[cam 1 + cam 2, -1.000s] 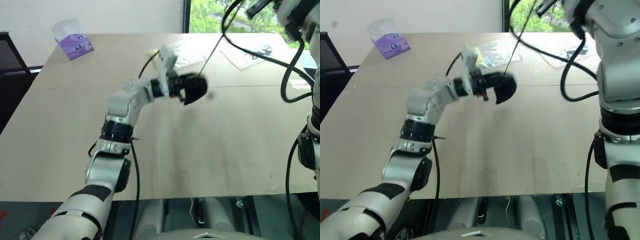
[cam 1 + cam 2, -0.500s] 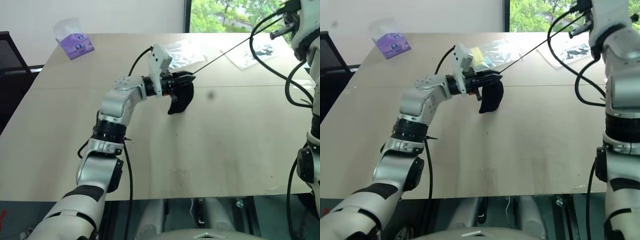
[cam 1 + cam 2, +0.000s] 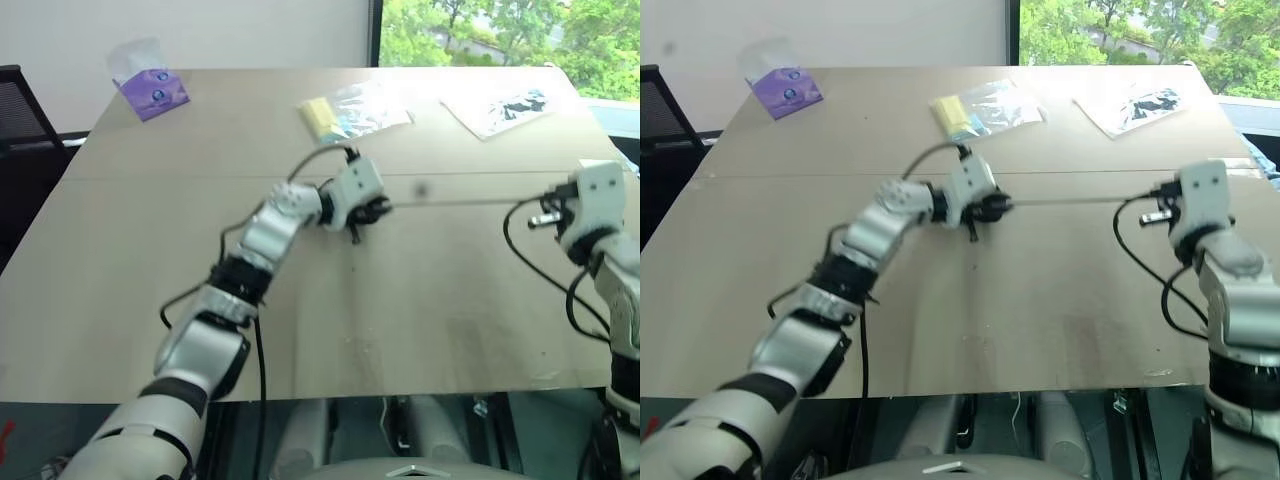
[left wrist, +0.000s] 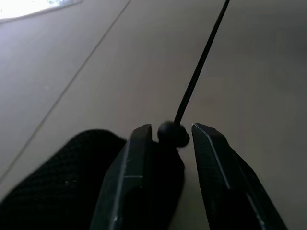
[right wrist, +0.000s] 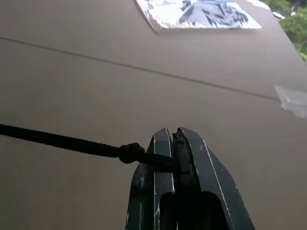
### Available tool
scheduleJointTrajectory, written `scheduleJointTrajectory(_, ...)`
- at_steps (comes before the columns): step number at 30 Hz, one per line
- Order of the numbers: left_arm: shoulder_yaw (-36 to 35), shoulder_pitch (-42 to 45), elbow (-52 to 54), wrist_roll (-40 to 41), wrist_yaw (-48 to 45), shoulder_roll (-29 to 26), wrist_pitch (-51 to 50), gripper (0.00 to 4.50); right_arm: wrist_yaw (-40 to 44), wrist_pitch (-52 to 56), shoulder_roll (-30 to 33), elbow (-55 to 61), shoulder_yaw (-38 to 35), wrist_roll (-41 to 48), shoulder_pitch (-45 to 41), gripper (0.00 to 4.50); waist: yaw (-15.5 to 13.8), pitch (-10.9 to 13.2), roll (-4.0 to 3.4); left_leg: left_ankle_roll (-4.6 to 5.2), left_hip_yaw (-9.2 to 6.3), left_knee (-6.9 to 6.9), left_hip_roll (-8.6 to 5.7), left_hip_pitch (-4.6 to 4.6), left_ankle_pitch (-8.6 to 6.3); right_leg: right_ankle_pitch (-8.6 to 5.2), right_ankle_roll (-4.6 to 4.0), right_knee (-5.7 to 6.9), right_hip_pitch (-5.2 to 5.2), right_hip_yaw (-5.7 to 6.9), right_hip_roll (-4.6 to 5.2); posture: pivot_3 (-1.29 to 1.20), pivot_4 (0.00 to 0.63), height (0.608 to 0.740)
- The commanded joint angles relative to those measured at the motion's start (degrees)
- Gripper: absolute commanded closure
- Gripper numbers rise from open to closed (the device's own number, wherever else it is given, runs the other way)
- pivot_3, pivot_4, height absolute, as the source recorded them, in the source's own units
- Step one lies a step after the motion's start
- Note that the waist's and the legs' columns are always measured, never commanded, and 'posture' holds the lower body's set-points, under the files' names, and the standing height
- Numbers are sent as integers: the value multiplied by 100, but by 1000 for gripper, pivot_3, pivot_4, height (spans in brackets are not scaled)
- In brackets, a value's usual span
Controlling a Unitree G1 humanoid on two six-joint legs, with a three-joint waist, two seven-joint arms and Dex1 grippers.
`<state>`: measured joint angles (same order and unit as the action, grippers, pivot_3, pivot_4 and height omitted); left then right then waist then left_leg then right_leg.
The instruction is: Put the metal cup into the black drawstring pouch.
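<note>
Black pouch (image 4: 62, 187) low at the table (image 3: 450, 290) middle, under the left gripper (image 4: 171, 143). Bead toggle (image 4: 172, 134) between that gripper's parted fingers, gap on either side. Cord (image 3: 1080, 201) stretched taut across to the right gripper (image 5: 173, 143), pinched between its pressed-together fingers just past a knot (image 5: 130, 153). Cup not visible. Clear bags (image 3: 355, 108) and purple packet (image 3: 150, 90) well apart, along the far edge.

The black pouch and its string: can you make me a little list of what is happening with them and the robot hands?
pouch: black drawstring pouch, lying on the table
cord: cord, stretched tight between both grippers
bead: bead toggle, between the left gripper's fingers
left gripper: jaws apart around the bead
right gripper: shut on the cord's end
cup: not visible
</note>
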<state>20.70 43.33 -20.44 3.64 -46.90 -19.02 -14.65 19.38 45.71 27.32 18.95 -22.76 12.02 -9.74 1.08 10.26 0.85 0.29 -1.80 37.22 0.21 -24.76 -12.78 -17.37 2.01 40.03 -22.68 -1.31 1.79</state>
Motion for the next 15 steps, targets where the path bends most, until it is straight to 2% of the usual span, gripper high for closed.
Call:
scheduleJointTrajectory(1,-514,-129,651,247,257,25,-407,1451,386,-633,-40,353,-200,292,516,3864,3,1,-6,1,0,4,1,0,0,0,0,5,0,-1,-2,0,150,740)
scheduleJointTrajectory(4,-1057,-572,1387,797,201,-89,-778,593,893,-939,96,869,54,390,1344,3097,0,-3,-12,25,2,16,-2,6,-14,0,0,20,3,-1,-1,0,150,740)
scheduleJointTrajectory(5,-1290,-834,1688,989,161,-197,-869,47,1082,-1054,193,1062,159,360,1727,2469,22,-5,-16,25,4,19,-2,10,-14,0,0,24,7,-3,-1,0,150,740)
scheduleJointTrajectory(6,-1494,-1047,1944,1118,187,-261,-958,0,1215,-1154,245,1199,197,349,2029,2396,20,-10,-20,26,10,26,-4,20,-15,1,1,30,15,-8,-2,0,150,740)
scheduleJointTrajectory(8,-2060,-1421,2340,1582,313,-288,-1210,0,1445,-1427,206,1432,6,552,2592,1542,-1,-11,-23,25,1,18,0,39,-15,-2,1,27,33,-8,-2,0,150,740)
scheduleJointTrajectory(11,-2679,-2027,2749,1963,416,-389,-1188,0,1891,-2040,-45,1709,-447,1261,3075,1542,-12,-10,-23,24,-15,18,11,46,-15,-1,-1,0,59,-2,-4,0,150,740)
scheduleJointTrajectory(15,-3149,-2831,3204,2198,486,-451,-989,0,1900,-2131,10,2030,-383,1502,3063,1542,-26,-18,-9,30,-3,14,10,112,-21,-2,0,-19,127,-5,14,0,150,740)
